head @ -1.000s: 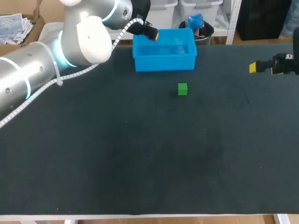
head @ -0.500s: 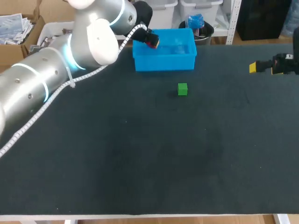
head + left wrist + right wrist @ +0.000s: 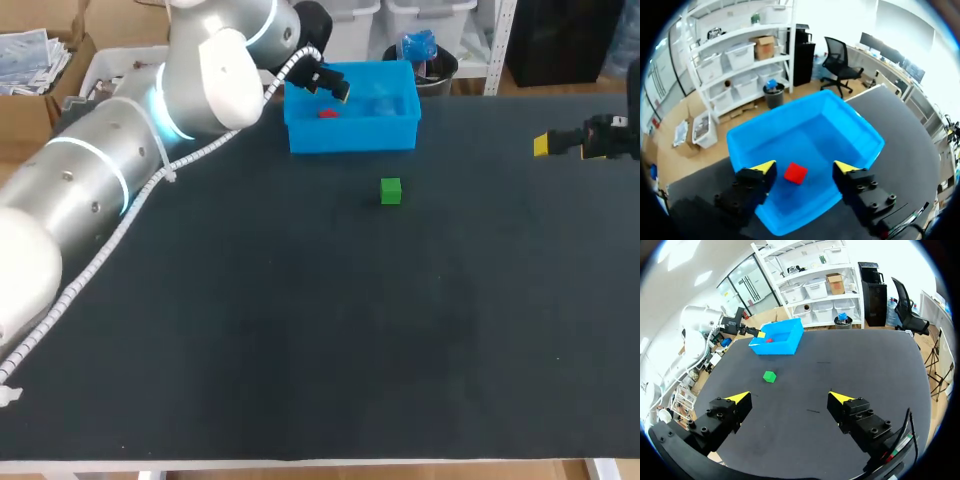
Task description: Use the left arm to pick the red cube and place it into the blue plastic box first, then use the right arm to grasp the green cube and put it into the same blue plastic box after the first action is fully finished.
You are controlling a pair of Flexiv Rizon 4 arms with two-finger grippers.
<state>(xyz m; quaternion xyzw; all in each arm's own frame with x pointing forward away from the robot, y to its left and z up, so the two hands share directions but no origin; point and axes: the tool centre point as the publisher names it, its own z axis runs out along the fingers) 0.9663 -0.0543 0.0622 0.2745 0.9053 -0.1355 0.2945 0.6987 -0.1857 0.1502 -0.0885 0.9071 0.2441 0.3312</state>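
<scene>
The left fingers [image 3: 764, 167] and right fingers [image 3: 740, 398] stand open; the small green cube [image 3: 391, 191] looks light and stiff, best pinched on opposite faces.

Left arm [image 3: 120, 170] stretched far forward; left tool [image 3: 804, 168] angled down, fingers wide apart. Right tool [image 3: 790, 398] at its own side, fingers also spread.

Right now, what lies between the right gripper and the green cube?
Only bare table; the head view shows nothing between right gripper and green cube.
</scene>
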